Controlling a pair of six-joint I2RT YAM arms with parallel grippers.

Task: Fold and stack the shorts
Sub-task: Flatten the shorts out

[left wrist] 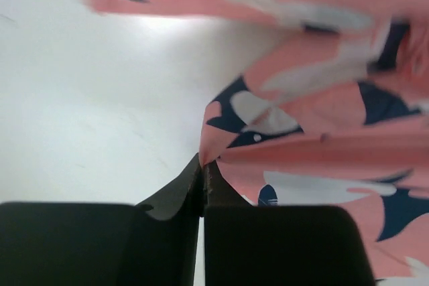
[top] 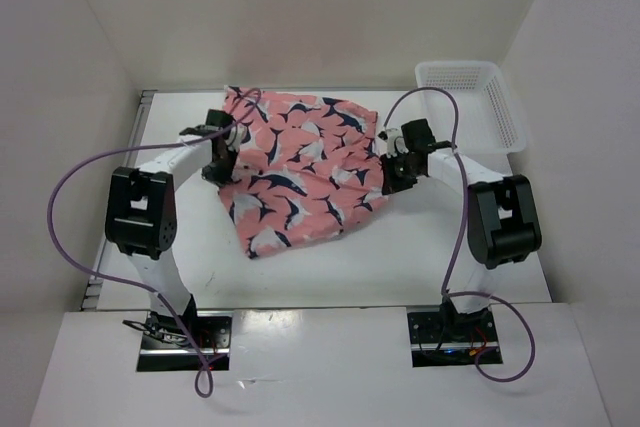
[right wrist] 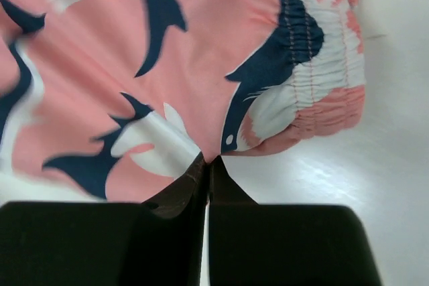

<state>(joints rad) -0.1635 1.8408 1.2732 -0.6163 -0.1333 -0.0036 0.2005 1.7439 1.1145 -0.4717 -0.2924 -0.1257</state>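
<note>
One pair of salmon-pink shorts (top: 300, 169) with navy-and-white shark prints lies spread on the white table in the top view. My left gripper (top: 217, 169) is at its left edge, shut on a pinch of the fabric (left wrist: 221, 149). My right gripper (top: 390, 175) is at its right edge, shut on the fabric beside the gathered waistband (right wrist: 315, 92). In both wrist views the cloth (right wrist: 167, 45) rises from the closed fingertips. I see no second pair.
A white plastic mesh basket (top: 470, 97) stands at the back right of the table. White walls enclose the table on the left, back and right. Purple cables loop from both arms.
</note>
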